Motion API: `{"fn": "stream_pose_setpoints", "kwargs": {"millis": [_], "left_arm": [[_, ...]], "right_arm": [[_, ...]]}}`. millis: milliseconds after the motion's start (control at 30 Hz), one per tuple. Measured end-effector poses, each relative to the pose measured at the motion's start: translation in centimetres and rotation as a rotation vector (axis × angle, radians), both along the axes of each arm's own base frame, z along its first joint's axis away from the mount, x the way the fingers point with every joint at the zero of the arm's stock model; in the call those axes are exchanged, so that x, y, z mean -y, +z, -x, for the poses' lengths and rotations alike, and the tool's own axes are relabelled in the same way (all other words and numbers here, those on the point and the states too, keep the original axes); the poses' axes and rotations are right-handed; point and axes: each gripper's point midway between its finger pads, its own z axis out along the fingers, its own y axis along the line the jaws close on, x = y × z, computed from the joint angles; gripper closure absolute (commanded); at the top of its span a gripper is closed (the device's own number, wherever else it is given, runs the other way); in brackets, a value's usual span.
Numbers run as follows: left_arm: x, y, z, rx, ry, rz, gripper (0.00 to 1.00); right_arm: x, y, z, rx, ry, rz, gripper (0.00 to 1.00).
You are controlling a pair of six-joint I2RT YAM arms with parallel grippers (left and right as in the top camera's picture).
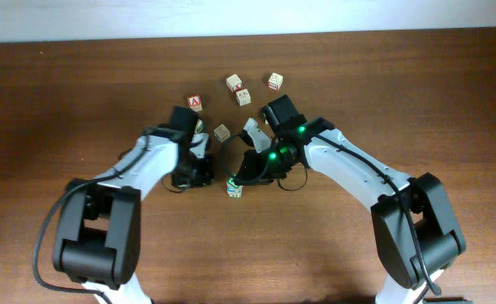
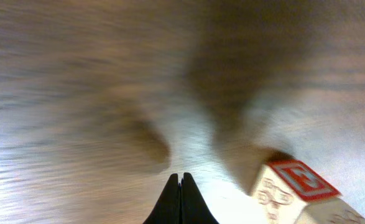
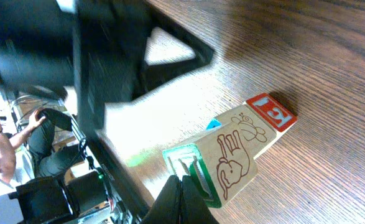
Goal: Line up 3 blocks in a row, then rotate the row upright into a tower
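The right gripper is clenched on nothing, its closed tips set against the green-framed block; that posture reads as a nudge to turn the block where it sits on top of a stack, not a lift; seen from overhead, this block sits near the middle, between the two arms. A second cube, red-framed on one face, stands at the bottom of the stack; it may drag along or jam the turn. The left gripper is likewise clenched and empty, tips over bare wood; a red-lettered cube lies just beside it, apart. Farther back lie several loose blocks and the red "A" cube, beyond both arms.
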Motion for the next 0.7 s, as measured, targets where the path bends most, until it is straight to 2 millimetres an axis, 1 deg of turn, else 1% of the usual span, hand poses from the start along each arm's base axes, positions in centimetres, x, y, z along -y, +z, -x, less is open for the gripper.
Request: {"fn": "stream_pose_setpoints", "kwargs": {"millis": [33,100,133,300,367,433,467,567,600,700], "left_arm": [[-1.2,0.0,-0.5,0.000,0.038,0.000,1.00],[-2.2,0.0,-0.8,0.005,0.051,0.000,1.00],[-2.3,0.0,-0.8,0.007,0.050,0.001,1.00],[-2.2,0.0,-0.8,0.010,0.037,0.005,1.00],[-2.1,0.1,-0.9,0.015,0.026,0.008,1.00],[-1.8,0.2,-0.8,0.022,-0.006,0.027,1.00],[-1.4,0.3,-0.7,0.028,-0.035,0.050,1.00],[-0.4,1.0,-1.0,0.058,-0.111,0.108,1.00],[-0.2,1.1,-1.1,0.069,-0.132,0.118,1.00],[0.0,1.3,-1.0,0.079,-0.162,0.131,1.00]], "right_arm": [[0.1,0.0,0.0,-0.003,-0.001,0.007,0.96],[0.3,0.1,0.0,-0.009,-0.004,0.028,0.95],[0.5,0.2,0.0,-0.005,-0.005,0.043,0.91],[0.7,0.9,-0.7,0.017,-0.011,0.078,0.84],[0.7,1.3,-0.9,0.021,-0.012,0.086,0.84],[0.9,1.7,-1.4,0.040,-0.019,0.109,0.85],[1.5,1.4,-1.2,0.033,-0.025,0.148,0.90],[3.5,0.1,-1.0,0.016,-0.066,0.281,0.95],[4.1,-0.3,-1.2,0.022,-0.089,0.328,0.96],[4.1,-0.7,-1.5,0.054,-0.104,0.373,0.96]]}}
